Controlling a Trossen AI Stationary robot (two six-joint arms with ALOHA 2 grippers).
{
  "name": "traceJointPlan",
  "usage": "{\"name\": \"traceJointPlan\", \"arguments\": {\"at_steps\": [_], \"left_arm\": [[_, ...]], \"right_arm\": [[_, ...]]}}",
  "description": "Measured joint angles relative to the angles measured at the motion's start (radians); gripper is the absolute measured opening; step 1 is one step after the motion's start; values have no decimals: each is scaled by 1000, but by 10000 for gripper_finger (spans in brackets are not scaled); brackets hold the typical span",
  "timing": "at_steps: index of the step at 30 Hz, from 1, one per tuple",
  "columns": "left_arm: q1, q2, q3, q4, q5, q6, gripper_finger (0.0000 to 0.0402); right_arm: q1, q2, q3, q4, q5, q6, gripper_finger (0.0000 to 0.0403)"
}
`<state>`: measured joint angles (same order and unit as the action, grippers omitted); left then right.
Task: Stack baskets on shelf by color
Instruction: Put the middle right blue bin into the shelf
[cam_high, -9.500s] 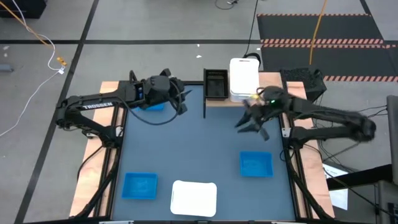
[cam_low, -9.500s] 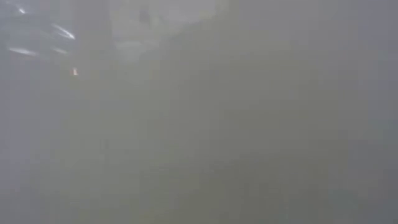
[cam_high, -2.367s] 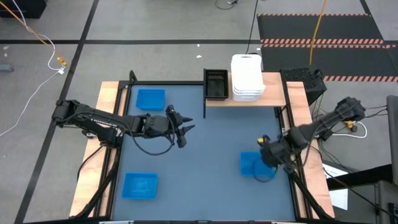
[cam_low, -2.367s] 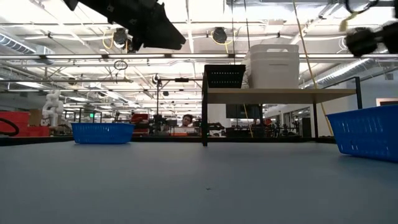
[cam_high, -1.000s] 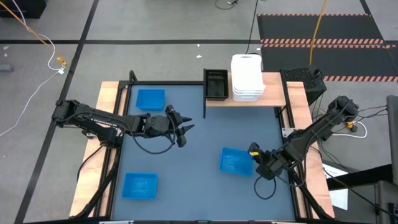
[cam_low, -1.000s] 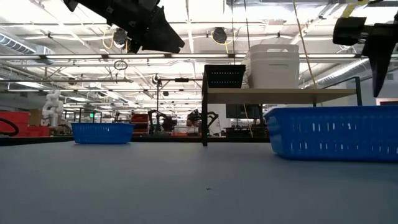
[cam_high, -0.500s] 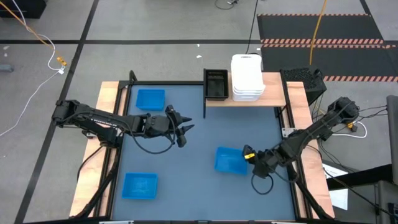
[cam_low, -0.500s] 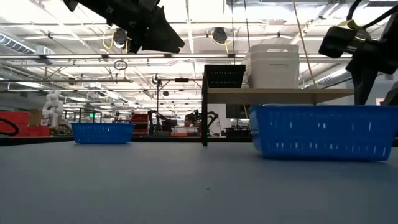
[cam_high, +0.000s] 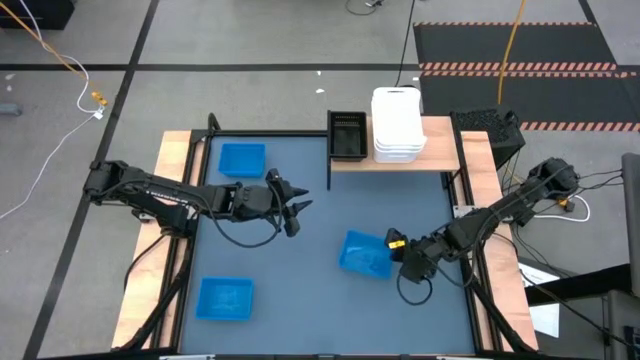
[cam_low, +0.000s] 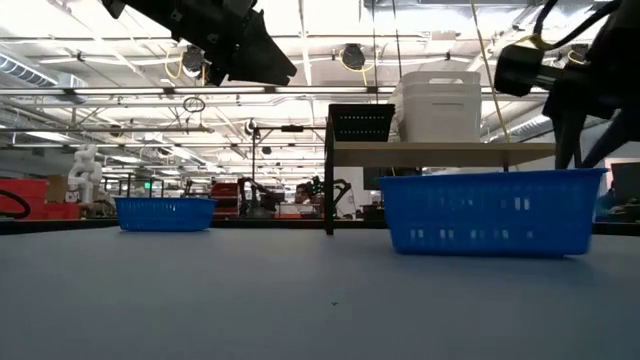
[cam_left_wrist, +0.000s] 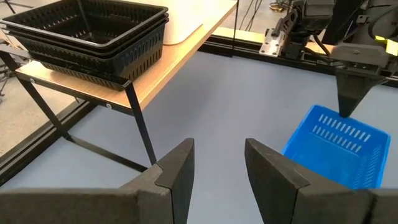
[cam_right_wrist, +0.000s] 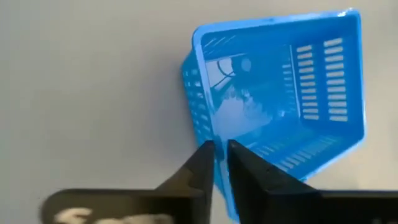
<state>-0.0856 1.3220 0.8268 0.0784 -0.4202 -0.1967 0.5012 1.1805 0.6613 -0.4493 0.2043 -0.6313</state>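
Observation:
My right gripper (cam_high: 393, 253) is shut on a blue basket (cam_high: 363, 254) at the table's middle right; the basket also shows in the low view (cam_low: 490, 210) and the right wrist view (cam_right_wrist: 280, 99). My left gripper (cam_high: 297, 207) is open and empty, hovering above the table's middle, left of the shelf (cam_high: 440, 158). A stack of black baskets (cam_high: 347, 135) and a stack of white baskets (cam_high: 395, 125) stand on the shelf. Two more blue baskets lie on the table, one at the far left (cam_high: 242, 158) and one at the near left (cam_high: 225, 297). My right gripper pinches the blue basket's right-hand side wall (cam_right_wrist: 208, 142) near a corner, one finger inside the basket and one outside. The fingers come from the table's right, slanting down. The basket stays upright, its base at the table surface or just above it; which, I cannot tell.
The shelf stands at the table's far edge on thin black legs (cam_left_wrist: 140, 127), with bare board to the right of the white stack. Wooden side rails (cam_high: 175, 150) run along the table's left and right edges.
My right gripper has come down toward the table's near edge and closed on the blue basket. The basket has moved with it from the right side toward the table's middle, staying low, and has turned a little.

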Motion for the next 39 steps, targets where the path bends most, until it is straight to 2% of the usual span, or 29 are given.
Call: {"name": "traceJointPlan", "arguments": {"at_steps": [3,7,12,16,22,26,30,35,39], "left_arm": [[0,0,0,0,0,0,145],[0,0,0,0,0,3,145],[0,0,0,0,0,4,145],[0,0,0,0,0,5,145],[0,0,0,0,0,11,145],[0,0,0,0,0,11,145],[0,0,0,0,0,11,145],[0,0,0,0,0,12,145],[0,0,0,0,0,12,145]], "right_arm": [[-24,0,0,-3,-35,2,6],[-58,0,0,-2,-127,5,10],[-74,0,0,24,-123,-9,13],[-75,0,0,55,-123,-16,39],[-85,10,1,87,-131,-26,104],[-105,56,1,84,-131,-25,116],[-108,94,0,111,-129,-35,91],[-108,92,4,115,-129,-16,15],[-106,55,92,5,-134,161,9]]}}
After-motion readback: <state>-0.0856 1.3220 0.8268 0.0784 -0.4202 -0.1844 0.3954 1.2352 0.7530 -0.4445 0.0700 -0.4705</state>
